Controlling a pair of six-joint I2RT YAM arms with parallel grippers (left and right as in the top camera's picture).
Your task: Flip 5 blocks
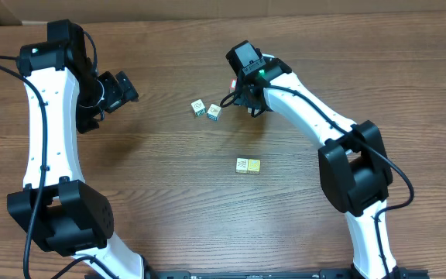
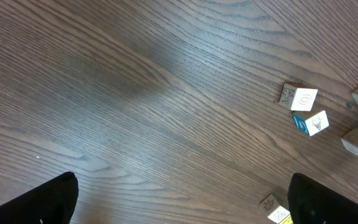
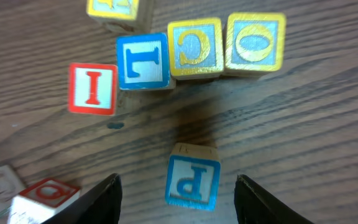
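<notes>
the blue p block [image 3: 192,180] is being straddled by the right gripper [image 3: 177,198], jaws partly open and gripping nothing; its sides are best being pinched squarely. the red-lettered cube [image 3: 92,88] and row of cubes [image 3: 194,48] are crowding close behind. the left gripper [image 2: 182,186] is being held wide open, empty

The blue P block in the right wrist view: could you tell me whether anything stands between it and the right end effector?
Nothing visible does. The blue P block lies within the open right end effector, with a gap on each side. The row of lettered blocks sits beyond it, apart.
</notes>
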